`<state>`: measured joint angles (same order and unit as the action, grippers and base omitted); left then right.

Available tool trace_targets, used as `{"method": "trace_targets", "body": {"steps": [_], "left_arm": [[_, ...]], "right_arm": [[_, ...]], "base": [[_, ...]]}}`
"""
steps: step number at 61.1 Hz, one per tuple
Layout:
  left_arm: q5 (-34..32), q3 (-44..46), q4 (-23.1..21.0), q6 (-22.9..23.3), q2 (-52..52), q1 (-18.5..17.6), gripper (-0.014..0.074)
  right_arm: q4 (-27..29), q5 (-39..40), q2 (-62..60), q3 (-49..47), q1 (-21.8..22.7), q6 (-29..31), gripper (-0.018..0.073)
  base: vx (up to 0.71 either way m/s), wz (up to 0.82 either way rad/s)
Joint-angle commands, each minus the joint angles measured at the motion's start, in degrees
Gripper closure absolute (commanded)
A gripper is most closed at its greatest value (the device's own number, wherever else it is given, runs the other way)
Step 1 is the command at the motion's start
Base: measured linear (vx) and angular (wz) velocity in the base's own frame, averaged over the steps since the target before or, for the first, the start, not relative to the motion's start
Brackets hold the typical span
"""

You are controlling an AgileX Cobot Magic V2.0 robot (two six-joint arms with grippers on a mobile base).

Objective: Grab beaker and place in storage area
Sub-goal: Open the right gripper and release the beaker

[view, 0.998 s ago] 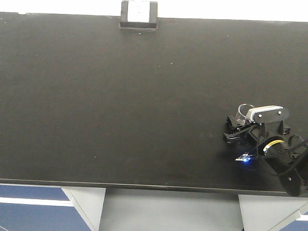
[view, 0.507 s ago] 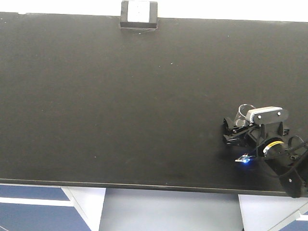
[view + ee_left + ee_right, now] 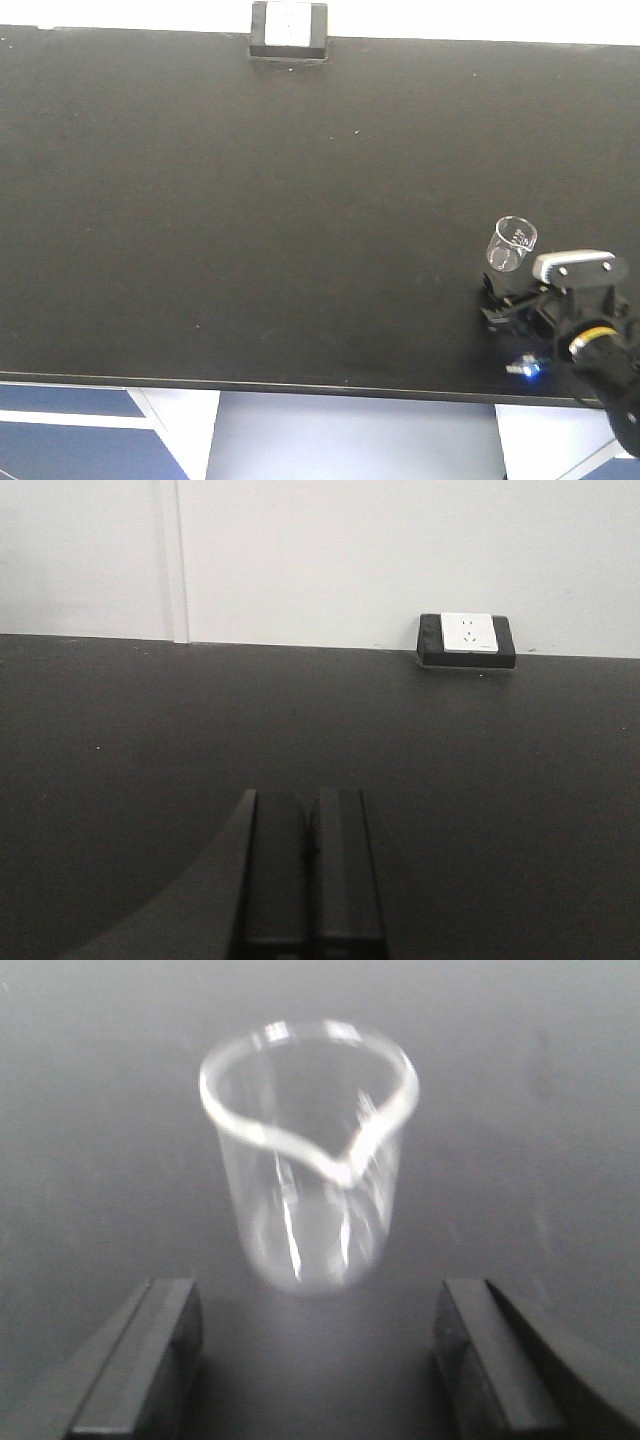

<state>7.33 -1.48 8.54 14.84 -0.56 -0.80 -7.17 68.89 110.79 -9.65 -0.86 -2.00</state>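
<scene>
The beaker, a small clear glass cylinder with a pouring lip, stands upright on the matte black benchtop near its right front. In the right wrist view the beaker stands free just ahead of the jaws, its lip turned towards the camera. My right gripper is open and empty, just in front of the beaker and apart from it; it also shows in the right wrist view. My left gripper is shut and empty over bare benchtop. It does not show in the front view.
A dark-framed white socket box sits at the benchtop's back edge against the white wall; it also shows in the left wrist view. The benchtop's front edge runs under my right arm.
My right gripper has let go of the beaker and drawn back towards the front edge. The beaker now stands alone on the benchtop.
</scene>
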Motion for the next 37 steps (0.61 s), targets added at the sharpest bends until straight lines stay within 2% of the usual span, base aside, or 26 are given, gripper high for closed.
{"method": "trace_targets", "body": {"steps": [1, 8, 16, 20, 27, 32, 37], "left_arm": [[-4.6, -1.3, -0.3, 0.3, -1.0, -0.4, 0.0605], [-4.6, -1.3, -0.3, 0.3, -1.0, -0.4, 0.0605], [-4.6, -1.3, -0.3, 0.3, -1.0, -0.4, 0.0605], [-4.6, -1.3, -0.3, 0.3, -1.0, -0.4, 0.0605], [-4.6, -1.3, -0.3, 0.3, -1.0, -0.4, 0.0605], [-4.6, -1.3, -0.3, 0.3, -1.0, -0.4, 0.0605], [-4.6, -1.3, -0.3, 0.3, -1.0, -0.4, 0.0605]], "right_arm": [[-0.2, 7.6, -5.6, 2.2, 0.1, -1.5, 0.0071], [-1.9, 3.7, -12.1, 3.3, 0.1, -4.8, 0.0156], [-7.5, -8.7, -23.1, 2.6, 0.1, -7.2, 0.033], [-9.9, -17.4, -29.4, 1.4, 0.1, -10.4, 0.0417], [-15.3, -35.0, -39.8, -2.7, 0.1, -21.4, 0.0559], [-21.6, -43.9, -46.9, -5.6, 0.1, -27.9, 0.0571], [-27.5, -48.3, -53.0, -6.8, 0.1, -32.4, 0.0568]], "base": [[0.0, 0.0], [0.0, 0.0], [0.0, 0.0], [0.0, 0.0], [0.0, 0.0], [0.0, 0.0], [0.0, 0.0]]}}
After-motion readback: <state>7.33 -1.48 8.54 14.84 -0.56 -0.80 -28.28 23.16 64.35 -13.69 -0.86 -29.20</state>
